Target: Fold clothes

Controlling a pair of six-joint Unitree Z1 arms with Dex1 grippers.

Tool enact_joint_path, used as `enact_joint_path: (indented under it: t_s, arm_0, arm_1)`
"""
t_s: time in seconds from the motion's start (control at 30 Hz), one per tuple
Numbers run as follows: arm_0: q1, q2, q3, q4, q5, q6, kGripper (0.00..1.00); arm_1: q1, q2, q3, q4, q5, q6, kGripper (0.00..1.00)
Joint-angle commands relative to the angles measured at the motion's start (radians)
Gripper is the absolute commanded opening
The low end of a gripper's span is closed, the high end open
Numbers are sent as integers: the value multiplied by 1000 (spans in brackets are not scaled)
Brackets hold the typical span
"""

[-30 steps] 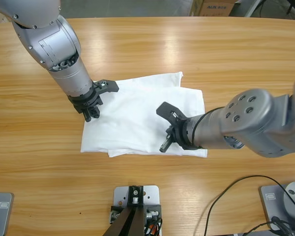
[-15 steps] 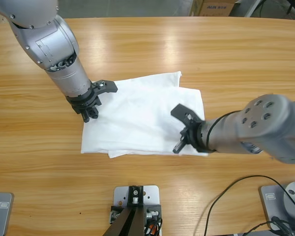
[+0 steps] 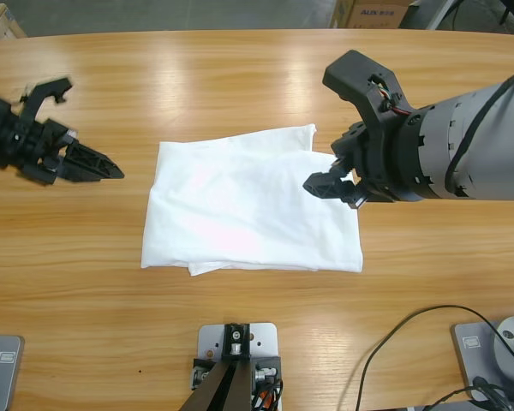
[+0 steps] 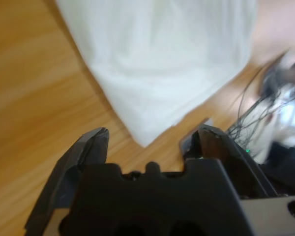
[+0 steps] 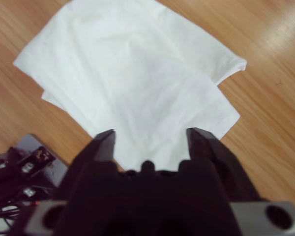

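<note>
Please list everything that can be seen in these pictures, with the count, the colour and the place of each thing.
T-shirt: one, white, folded into a rough rectangle, flat on the middle of the table.
table: one, light brown wood, fills most of the high view.
cardboard box: one, brown with a white label, beyond the table's far edge, at the top right.
cable: one, black, curving on the table near the bottom right.
left gripper: one, black, jaws open, over bare table to the left of the T-shirt, holding nothing.
right gripper: one, black, jaws open, above the T-shirt's right edge, holding nothing.
</note>
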Motion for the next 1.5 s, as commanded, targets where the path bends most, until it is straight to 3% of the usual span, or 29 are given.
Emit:
enact_joint_path:
  t_s: [0.03,0.17,0.3,0.47,0.63,1.13,1.37,1.4,1.43,1.5]
  arm_0:
    - [157,56,440,-478,-162,-227,692]
    - [222,168,598,-744,-210,-287,692]
    - [237,214,610,-838,-240,-310,692]
    - [192,287,596,-962,-244,-340,692]
    - [84,376,593,-1092,-227,-357,692]
    - [-71,384,502,-1099,-96,-520,691]
    - [-114,387,469,-1109,-101,-566,691]
    - [-118,387,469,-1109,-101,-565,626]
    - [-119,387,472,-1109,-100,-562,480]
    - [-120,387,478,-1108,-99,-549,36]
  arm_1:
    - [9,-48,69,19,-11,6,1000]
    - [9,-49,73,19,-9,9,1000]
    - [10,-51,80,19,-7,10,1000]
    - [9,-42,80,17,4,12,996]
    - [10,-43,86,17,5,12,996]
    - [10,-61,139,-23,8,29,996]
    - [9,-70,161,-37,8,35,991]
    - [9,-69,162,-39,8,35,988]
    - [9,-67,162,-42,8,36,984]
    - [9,-63,162,-51,8,36,977]
